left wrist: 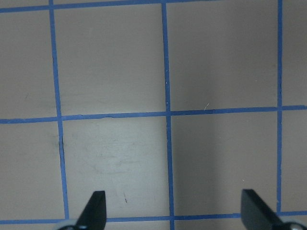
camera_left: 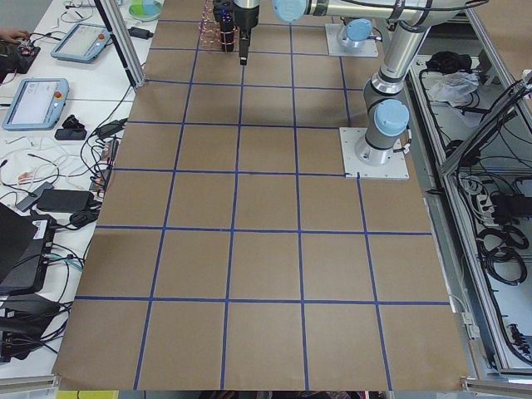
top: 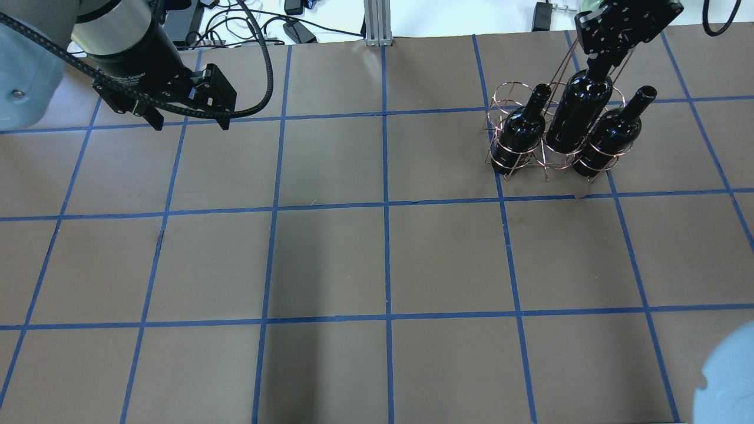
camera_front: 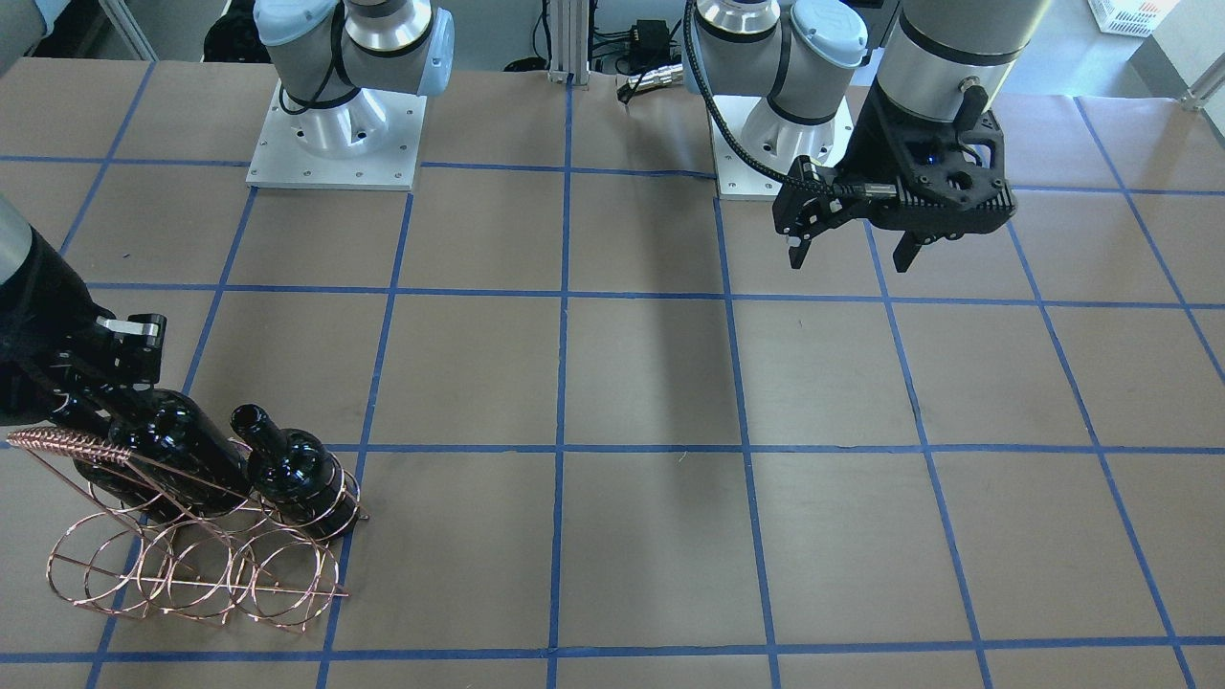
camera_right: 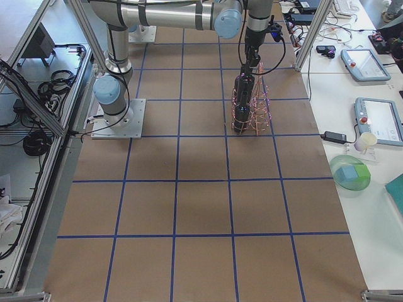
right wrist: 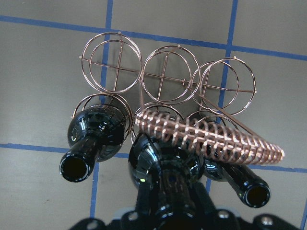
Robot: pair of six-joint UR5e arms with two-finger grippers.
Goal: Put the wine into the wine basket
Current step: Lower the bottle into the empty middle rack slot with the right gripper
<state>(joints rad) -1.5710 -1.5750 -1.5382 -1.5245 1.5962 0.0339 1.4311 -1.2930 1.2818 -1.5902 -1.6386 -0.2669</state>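
Right end effector point(top: 599, 63): closed on the neck of the middle wine bottle, gripping it from above. In the right wrist view the black fingers sit on either side of the neck.
Held wine bottle point(top: 576, 115): glossy, near-black glass with a plain body. It stands neck up, with its lower body inside the middle ring of the basket's occupied row. Its shoulders ride higher than those of its neighbours. Whether its base touches the surface cannot be told.
Wine basket point(right wrist: 165, 74): copper wire rack with two rows of three rings, standing at the surface's far corner on the robot's right side.
Handle bar point(right wrist: 211, 136): twisted copper wire, running across just beside the held bottle's shoulder.
Bottle toward the robot's left point(top: 521, 132): matching dark glass, seated in an outer ring with its mouth open upward.
Bottle toward the robot's right point(top: 612, 135): the same kind, seated in the other outer ring.
Left end effector point(top: 191, 123): open, with the fingers point(left wrist: 96, 211) spread wide and holding nothing. It hangs above the surface, well apart from the basket.
Writing: white lettering on the left arm's black wrist collar point(top: 126, 79) includes the word "Gripper". The rest is too small to read.
Surface point(top: 330, 259): brown sheet marked into squares with blue tape.
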